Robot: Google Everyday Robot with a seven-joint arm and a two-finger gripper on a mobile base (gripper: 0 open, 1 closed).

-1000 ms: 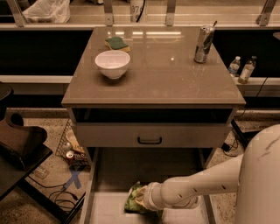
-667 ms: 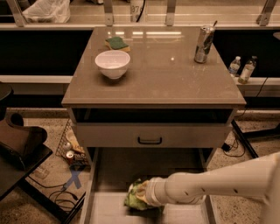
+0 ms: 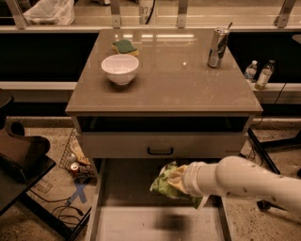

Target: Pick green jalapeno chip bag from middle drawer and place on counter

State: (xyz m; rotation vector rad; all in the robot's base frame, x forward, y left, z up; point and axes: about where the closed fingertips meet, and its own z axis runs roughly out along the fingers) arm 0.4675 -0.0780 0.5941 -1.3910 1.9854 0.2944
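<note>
With our pincer (image 3: 179, 181) clamped on the green jalapeno chip bag (image 3: 161, 184), held above the middle drawer (image 3: 117, 221) floor, we should lift clear of the tabletop (image 3: 169, 84) edge before moving in, aiming for bare surface between the white bowl (image 3: 120, 68) and the can (image 3: 217, 47).

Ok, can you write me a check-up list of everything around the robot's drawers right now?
Surface: counter glossy, holding a white bowl, a sponge and a can.
Job's things: green jalapeno chip bag held above the open middle drawer, shadow on the drawer floor; not yet on the counter.
Clutter: wire basket with cans on the floor, left.
Grippers: gripper closed on the bag, over the drawer.
Cables: black cables on the floor, left.
Surroundings: water bottles on the right ledge; plastic bag at the back.
</note>
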